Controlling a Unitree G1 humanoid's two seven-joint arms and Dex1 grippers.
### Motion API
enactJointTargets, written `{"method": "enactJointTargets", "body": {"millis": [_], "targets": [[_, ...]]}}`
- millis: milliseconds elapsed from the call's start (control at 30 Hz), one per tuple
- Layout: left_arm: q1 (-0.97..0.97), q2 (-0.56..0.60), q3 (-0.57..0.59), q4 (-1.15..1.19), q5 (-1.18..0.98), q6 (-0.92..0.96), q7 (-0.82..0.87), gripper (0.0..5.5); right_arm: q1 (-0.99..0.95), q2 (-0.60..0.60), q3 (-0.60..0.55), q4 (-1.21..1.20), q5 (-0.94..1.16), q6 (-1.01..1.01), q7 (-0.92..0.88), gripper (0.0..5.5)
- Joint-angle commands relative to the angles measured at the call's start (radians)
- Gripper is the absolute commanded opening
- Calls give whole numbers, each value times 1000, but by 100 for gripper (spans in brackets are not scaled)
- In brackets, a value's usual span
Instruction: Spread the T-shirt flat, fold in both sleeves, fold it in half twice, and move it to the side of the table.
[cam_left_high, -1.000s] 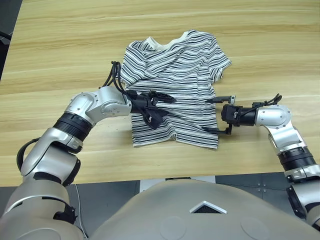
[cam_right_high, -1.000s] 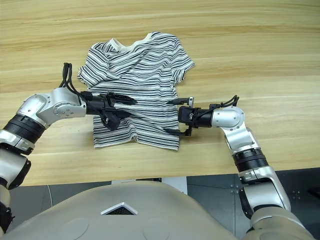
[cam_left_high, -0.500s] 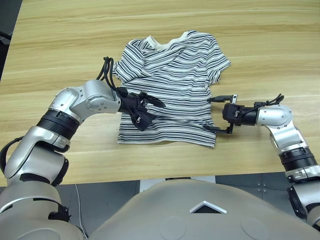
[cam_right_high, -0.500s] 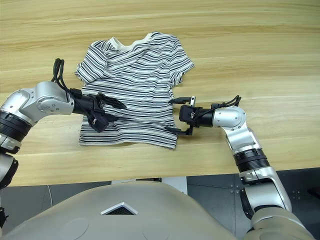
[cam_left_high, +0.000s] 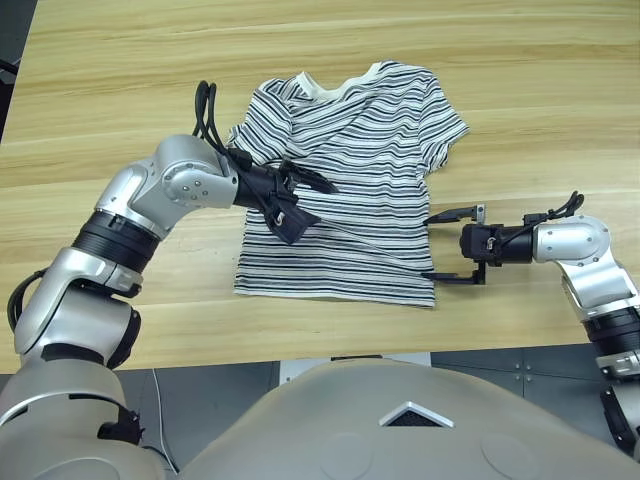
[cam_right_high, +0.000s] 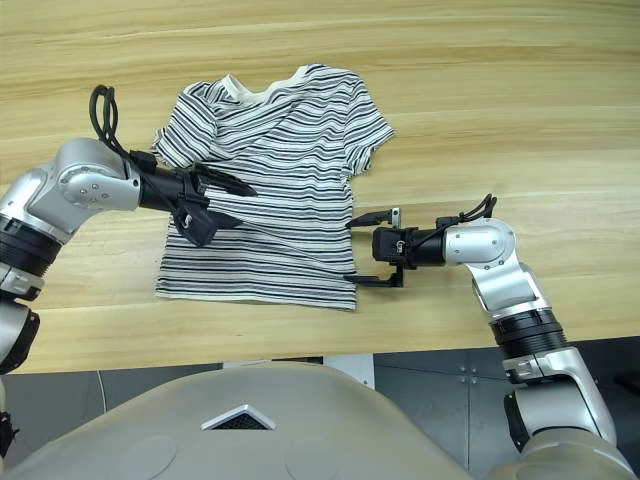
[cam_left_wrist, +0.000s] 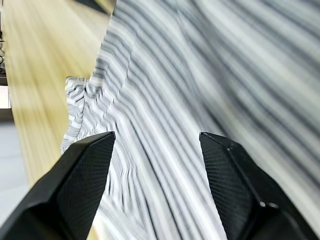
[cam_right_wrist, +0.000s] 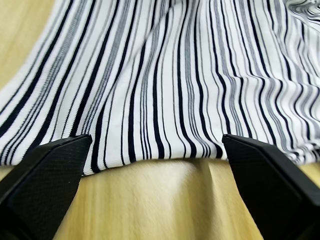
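A black-and-white striped T-shirt (cam_left_high: 350, 180) lies on the wooden table (cam_left_high: 120, 80), collar at the far end and hem toward me. Its left sleeve (cam_left_high: 255, 125) is bunched, while the right sleeve (cam_left_high: 447, 130) lies spread out. My left gripper (cam_left_high: 303, 205) is open over the shirt's left side, and the striped cloth (cam_left_wrist: 165, 85) shows between its fingers (cam_left_wrist: 80, 190). My right gripper (cam_left_high: 452, 245) is open just off the shirt's near right corner, holding nothing. The shirt's right side edge (cam_right_wrist: 150, 150) runs across in front of its fingers (cam_right_wrist: 45, 185).
Bare wood surrounds the shirt on every side. The table's near edge (cam_left_high: 330, 350) runs a short way below the hem.
The shirt's near left corner has been drawn out to the left and the hem lies straighter. My left gripper has moved up the shirt. My right gripper has backed off to the right.
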Motion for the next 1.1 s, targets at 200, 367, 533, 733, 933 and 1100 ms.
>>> {"method": "enactJointTargets", "body": {"millis": [200,367,533,733,933,1100], "targets": [[126,29,136,-370,-57,267,-16,314,16,-88,-33,-39,-7,27,39,481],[-32,-42,218,-3,-31,228,78,314,95,-135,-28,-103,29,49,94,481],[-246,-112,231,466,107,147,321,314,99,-135,-38,-110,27,51,92,481],[-362,-204,193,840,232,124,573,314,-12,-77,-104,-96,72,30,35,481],[-351,-280,199,963,229,119,594,314,-124,-63,-163,-114,136,50,29,481],[-355,-283,224,967,201,95,565,314,-131,36,-80,-117,112,45,3,481]]}}
